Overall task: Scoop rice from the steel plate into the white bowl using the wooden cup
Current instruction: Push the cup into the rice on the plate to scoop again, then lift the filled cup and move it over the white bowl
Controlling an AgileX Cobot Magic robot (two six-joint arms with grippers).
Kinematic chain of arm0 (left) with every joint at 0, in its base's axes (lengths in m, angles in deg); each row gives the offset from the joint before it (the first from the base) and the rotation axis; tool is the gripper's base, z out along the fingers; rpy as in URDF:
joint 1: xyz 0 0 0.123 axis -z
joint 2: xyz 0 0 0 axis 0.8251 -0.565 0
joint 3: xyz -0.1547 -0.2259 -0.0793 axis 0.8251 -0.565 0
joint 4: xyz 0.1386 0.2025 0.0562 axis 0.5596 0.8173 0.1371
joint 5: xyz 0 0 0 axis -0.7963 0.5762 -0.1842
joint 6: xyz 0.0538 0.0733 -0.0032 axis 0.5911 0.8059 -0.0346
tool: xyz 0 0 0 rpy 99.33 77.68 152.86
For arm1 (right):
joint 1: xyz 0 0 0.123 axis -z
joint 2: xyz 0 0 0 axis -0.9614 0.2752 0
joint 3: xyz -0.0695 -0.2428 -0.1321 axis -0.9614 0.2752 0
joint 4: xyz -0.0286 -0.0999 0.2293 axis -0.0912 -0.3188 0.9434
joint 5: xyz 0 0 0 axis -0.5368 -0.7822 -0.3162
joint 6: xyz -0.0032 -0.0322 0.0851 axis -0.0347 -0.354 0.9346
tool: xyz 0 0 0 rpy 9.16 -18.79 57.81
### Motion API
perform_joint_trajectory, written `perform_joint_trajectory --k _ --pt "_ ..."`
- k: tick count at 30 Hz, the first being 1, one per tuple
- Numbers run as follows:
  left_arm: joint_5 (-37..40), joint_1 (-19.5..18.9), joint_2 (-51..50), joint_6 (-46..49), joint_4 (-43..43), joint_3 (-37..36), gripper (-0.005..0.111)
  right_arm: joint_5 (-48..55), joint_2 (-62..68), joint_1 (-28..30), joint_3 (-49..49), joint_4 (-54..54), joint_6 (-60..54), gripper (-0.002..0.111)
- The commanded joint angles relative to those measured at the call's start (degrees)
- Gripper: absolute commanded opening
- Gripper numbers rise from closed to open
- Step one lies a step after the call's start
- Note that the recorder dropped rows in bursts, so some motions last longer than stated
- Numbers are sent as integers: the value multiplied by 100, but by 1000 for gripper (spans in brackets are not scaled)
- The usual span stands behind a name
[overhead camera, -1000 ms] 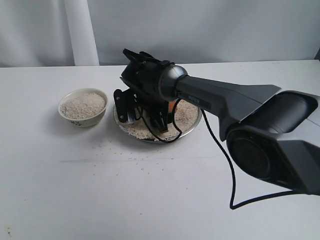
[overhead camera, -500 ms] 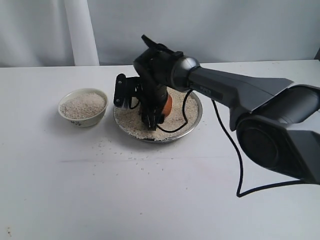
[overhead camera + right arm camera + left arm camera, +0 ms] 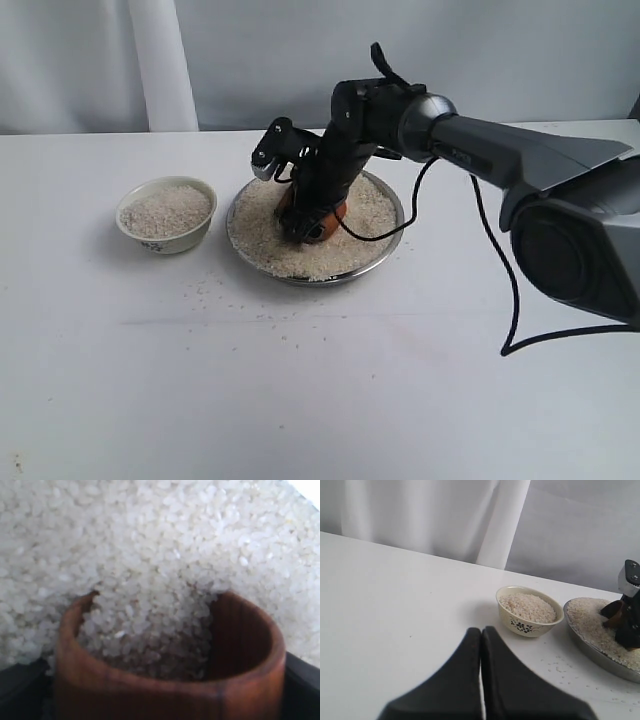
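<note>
The steel plate (image 3: 392, 240) sits mid-table, full of rice (image 3: 262, 228). My right gripper (image 3: 306, 216) is down in the plate, shut on the wooden cup (image 3: 320, 226). The cup is tipped with its rim in the heap. In the right wrist view the reddish-brown cup (image 3: 165, 692) has rice (image 3: 150, 545) spilling over its rim into its dark inside. The white bowl (image 3: 166, 240), filled with rice, stands left of the plate. My left gripper (image 3: 481, 630) hovers over bare table on the near-left side of the bowl (image 3: 525, 626), shut with nothing in it.
Loose grains (image 3: 262, 318) lie scattered on the white table in front of the plate and bowl. A black cable (image 3: 510, 290) hangs from the right arm to the table at the right. A pale curtain backs the table.
The right arm has kept its gripper near the plate's middle and turned its wrist. The cup has gone into the rice heap. The bowl and plate have stayed put.
</note>
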Motion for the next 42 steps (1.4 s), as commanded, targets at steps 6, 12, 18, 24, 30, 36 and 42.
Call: perform_joint_trajectory --k 6,12,18,24,30,36,42 --pt "-19 35 14 -19 -19 13 0 252 94 238 128 875 -346 0" --pt "-19 35 14 -19 -19 13 0 305 -187 326 298 1061 -373 0" --pt "-19 35 14 -19 -19 13 0 -556 -673 342 1259 1091 -585 0" --pt "-19 35 14 -19 -19 13 0 -1394 -1082 375 2440 2101 -1722 0" --pt "-19 35 14 -19 -19 13 0 -2092 -1441 433 3061 4366 -3398 0" --pt "-19 35 14 -19 -19 13 0 -2299 -1802 423 3061 5238 -4046 0" --pt "-19 35 14 -19 -19 13 0 -2456 -2258 400 3026 6304 -4743 0"
